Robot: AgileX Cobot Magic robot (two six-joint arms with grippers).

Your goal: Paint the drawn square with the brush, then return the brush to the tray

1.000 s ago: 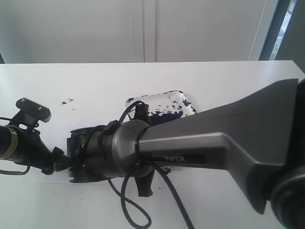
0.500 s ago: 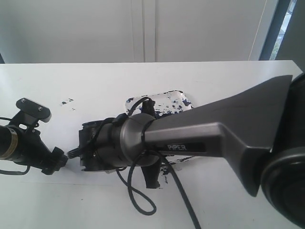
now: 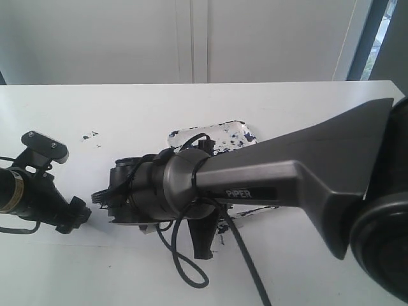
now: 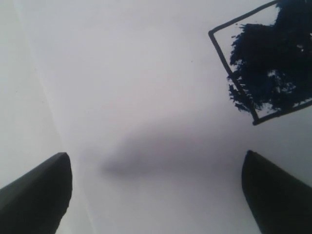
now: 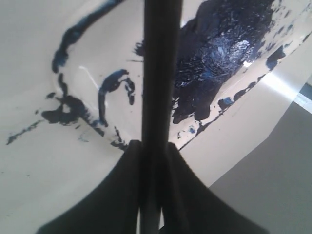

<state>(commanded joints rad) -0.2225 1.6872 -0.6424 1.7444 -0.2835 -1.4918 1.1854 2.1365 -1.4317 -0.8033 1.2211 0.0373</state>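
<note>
In the right wrist view my right gripper [image 5: 155, 152] is shut on the brush [image 5: 161, 73], a thin black stick running straight out over the tray [image 5: 112, 48]. The tray is white with a big dark blue paint patch [image 5: 219, 44]. In the exterior view the tray [image 3: 239, 127] shows partly behind the right arm's wrist [image 3: 146, 191]. The drawn square [image 4: 265, 63], a black pen outline smeared dark blue inside, lies ahead of my open left gripper [image 4: 156, 195], which holds nothing. The square is hidden in the exterior view.
The right arm [image 3: 299, 185] stretches across the white table [image 3: 127, 108] from the right, with a cable loop [image 3: 185, 271] hanging below it. The left arm [image 3: 38, 185] rests at the left edge. Small paint specks [image 3: 89, 135] lie behind it.
The right arm's wrist has shifted to the right, toward the tray, with the brush still gripped. The left arm has stayed put.
</note>
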